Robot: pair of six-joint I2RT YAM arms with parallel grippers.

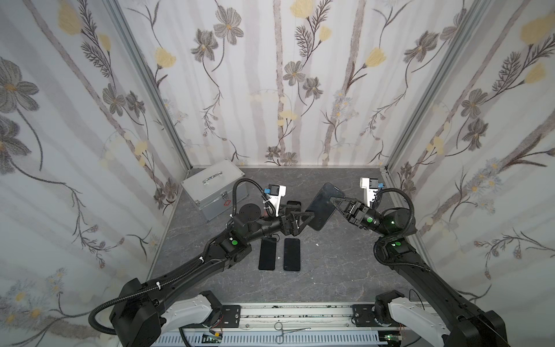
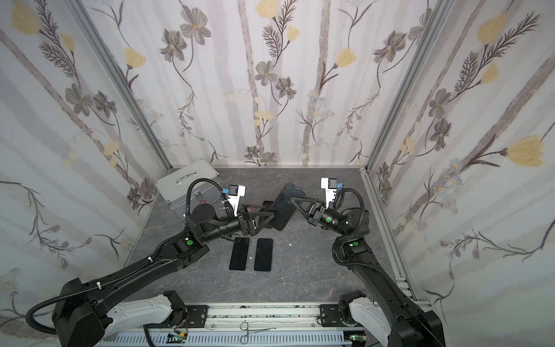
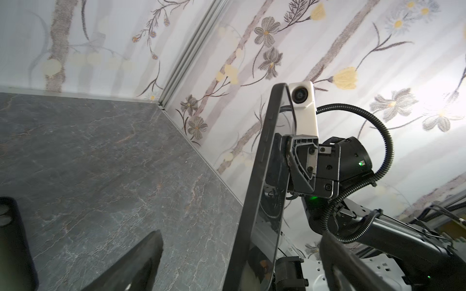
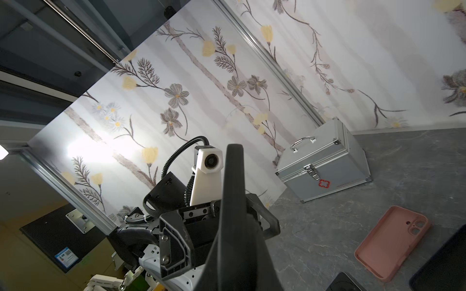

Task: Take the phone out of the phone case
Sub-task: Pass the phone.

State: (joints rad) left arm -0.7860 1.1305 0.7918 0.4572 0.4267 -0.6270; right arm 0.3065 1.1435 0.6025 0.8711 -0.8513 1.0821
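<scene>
Well apart from phone [image 1: 323,207], metal box [image 1: 214,192]

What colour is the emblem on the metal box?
Red. The emblem on the box front shows best in the right wrist view.

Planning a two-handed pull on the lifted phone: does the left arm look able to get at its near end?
Probably yes. The left gripper is open beside the near end of the phone, while the right gripper, shut on it, holds it off the table; nothing shows between them.
</scene>
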